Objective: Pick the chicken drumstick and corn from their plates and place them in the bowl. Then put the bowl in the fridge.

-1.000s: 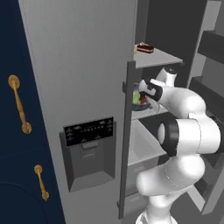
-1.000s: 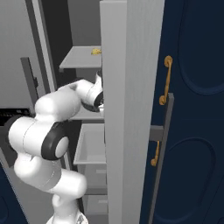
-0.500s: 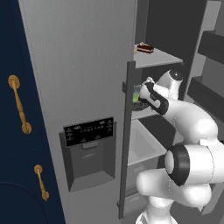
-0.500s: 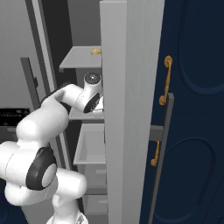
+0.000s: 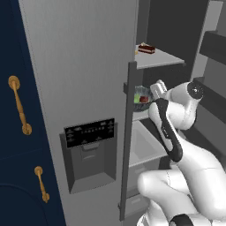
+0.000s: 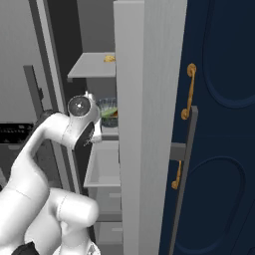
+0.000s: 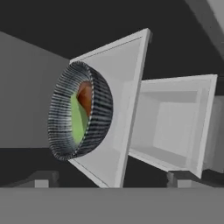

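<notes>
The dark speckled bowl (image 7: 78, 111) stands on a white shelf (image 7: 127, 100) inside the open fridge (image 5: 79, 66). In it lie the reddish chicken drumstick (image 7: 85, 96) and the corn (image 7: 78, 121), which shows green. The hand view is rolled, so the bowl looks tipped on its side there. My gripper (image 7: 113, 179) is open, with its fingertips (image 7: 41, 179) spread wide and nothing between them, a short way back from the bowl. In the left base view the gripper (image 5: 152, 92) hangs just right of the bowl (image 5: 142, 95). The right base view has the bowl (image 6: 108, 107) behind the door edge. The plates are out of view.
The fridge door with the black dispenser panel (image 5: 90, 132) is shut, to the left of my arm. A cake slice (image 5: 146, 48) sits on the upper shelf, with a small yellow item (image 6: 109, 59) beside it. A white drawer (image 5: 143, 145) lies below the bowl's shelf. Navy cabinets with brass handles (image 6: 188, 92) flank the fridge.
The gripper went from shut on the bowl's rim to open and let the bowl go on the shelf. The arm's elbow has swung, and the hand has drawn back slightly.
</notes>
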You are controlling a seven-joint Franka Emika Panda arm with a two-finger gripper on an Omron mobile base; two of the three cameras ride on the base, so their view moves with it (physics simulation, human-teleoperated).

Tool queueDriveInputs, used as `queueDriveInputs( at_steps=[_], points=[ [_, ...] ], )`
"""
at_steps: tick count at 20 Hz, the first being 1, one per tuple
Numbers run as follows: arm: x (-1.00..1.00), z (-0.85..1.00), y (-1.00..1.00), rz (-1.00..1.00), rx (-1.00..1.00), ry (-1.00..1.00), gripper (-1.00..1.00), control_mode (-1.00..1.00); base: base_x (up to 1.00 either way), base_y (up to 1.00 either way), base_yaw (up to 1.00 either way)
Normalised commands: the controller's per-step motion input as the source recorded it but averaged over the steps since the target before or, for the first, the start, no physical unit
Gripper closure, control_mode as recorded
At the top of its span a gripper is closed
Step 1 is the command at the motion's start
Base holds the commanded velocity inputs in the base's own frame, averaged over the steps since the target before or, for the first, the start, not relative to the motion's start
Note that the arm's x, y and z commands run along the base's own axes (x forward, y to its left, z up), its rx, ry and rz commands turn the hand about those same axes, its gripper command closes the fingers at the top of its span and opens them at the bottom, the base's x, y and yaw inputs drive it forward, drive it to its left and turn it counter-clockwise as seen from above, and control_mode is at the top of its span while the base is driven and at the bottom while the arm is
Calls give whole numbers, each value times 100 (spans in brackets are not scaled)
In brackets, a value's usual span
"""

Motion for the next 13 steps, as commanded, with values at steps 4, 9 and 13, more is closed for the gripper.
queueDriveInputs(
  at_steps=[4, 9, 13],
  points=[
    [-100, 46, 9, 0, 0, 0, -100, -100, 0, 0, 0],
    [-97, 21, 27, 0, 0, -2, -100, -100, 0, 0, 0],
    [-94, 59, 16, 0, 0, -4, -100, -100, 0, 0, 0]
  ],
)
